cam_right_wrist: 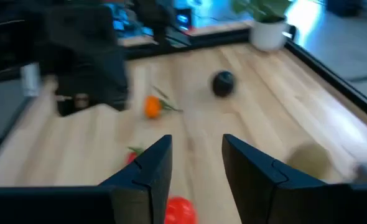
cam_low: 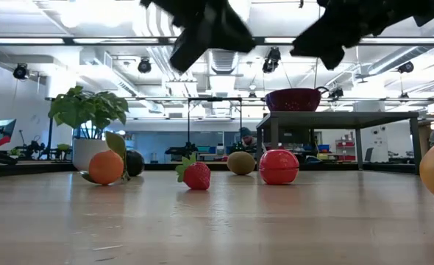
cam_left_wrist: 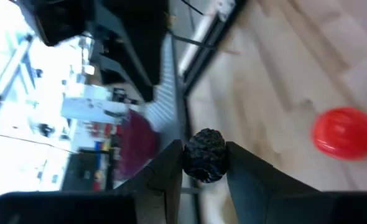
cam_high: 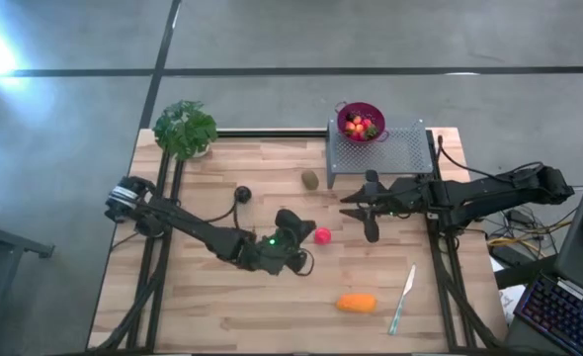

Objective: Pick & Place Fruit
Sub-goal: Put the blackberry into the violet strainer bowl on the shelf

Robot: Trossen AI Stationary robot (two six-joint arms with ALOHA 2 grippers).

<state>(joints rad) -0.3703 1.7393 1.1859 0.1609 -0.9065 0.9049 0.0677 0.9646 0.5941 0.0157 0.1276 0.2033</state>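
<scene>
My left gripper (cam_left_wrist: 205,163) is shut on a dark bumpy berry (cam_left_wrist: 206,155), raised above the mid-table (cam_high: 301,237). My right gripper (cam_right_wrist: 197,140) hangs open and empty just to its right (cam_high: 349,206). A red ball (cam_high: 322,235) lies on the wood between them. A kiwi (cam_high: 310,179), a dark plum (cam_high: 242,194) and an oblong orange piece (cam_high: 357,302) rest on the table. The low view also shows a small orange (cam_low: 105,166) and a strawberry (cam_low: 196,175). A purple colander (cam_high: 361,121) holding strawberries stands on a grey mesh rack (cam_high: 395,153). My left gripper pinches the dark berry by its two sides (cam_left_wrist: 190,158) between its fingertips. The fingers come nearly level, pointing toward the table's right side. The berry is lifted clear of the table.
A potted green plant (cam_high: 185,129) stands at the far left corner. A slim pale knife (cam_high: 402,300) lies near the front right. Free wood lies along the near left of the table (cam_high: 193,307).
</scene>
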